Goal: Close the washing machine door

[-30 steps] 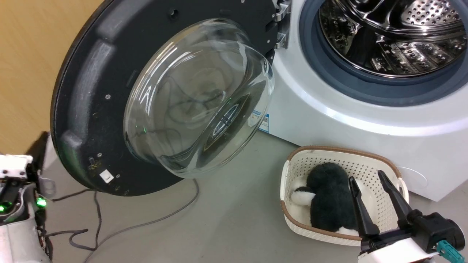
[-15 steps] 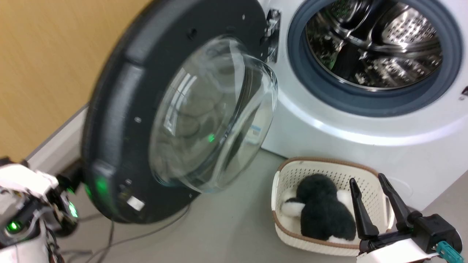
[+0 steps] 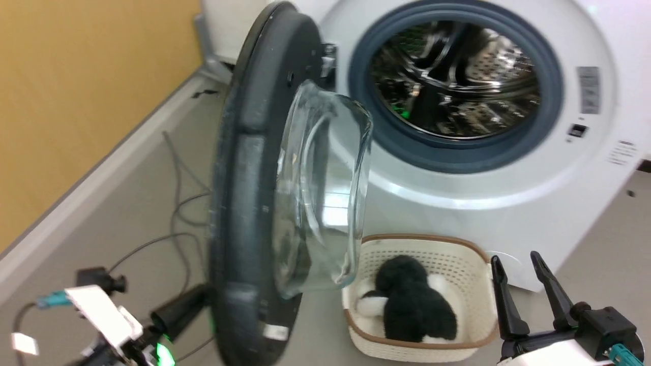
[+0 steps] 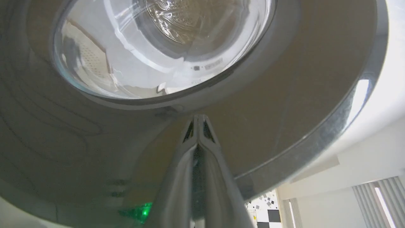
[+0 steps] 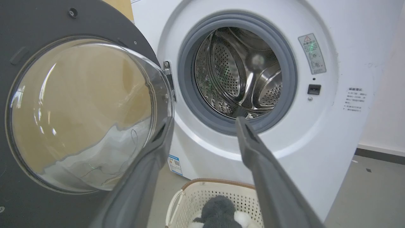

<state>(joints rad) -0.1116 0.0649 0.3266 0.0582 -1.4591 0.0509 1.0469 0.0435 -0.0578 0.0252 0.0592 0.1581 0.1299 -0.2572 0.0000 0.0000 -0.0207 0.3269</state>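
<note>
One plush toy in basket, near door

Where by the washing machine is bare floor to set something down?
Bare grey floor lies right of the white basket, past the washing machine corner. Left of the washing machine door, cables cross the floor; under its glass bowl the basket crowds in.

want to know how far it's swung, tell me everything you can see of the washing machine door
The washing machine door is a large round disc with a matt black inner rim and a bulging clear glass bowl at its centre; its outer face looks glossy grey. It stands upright on a hinge left of the drum opening, about half open, nearly edge-on in the head view. The left gripper, fingers shut, appears to touch its outer face beside the glass.
</note>
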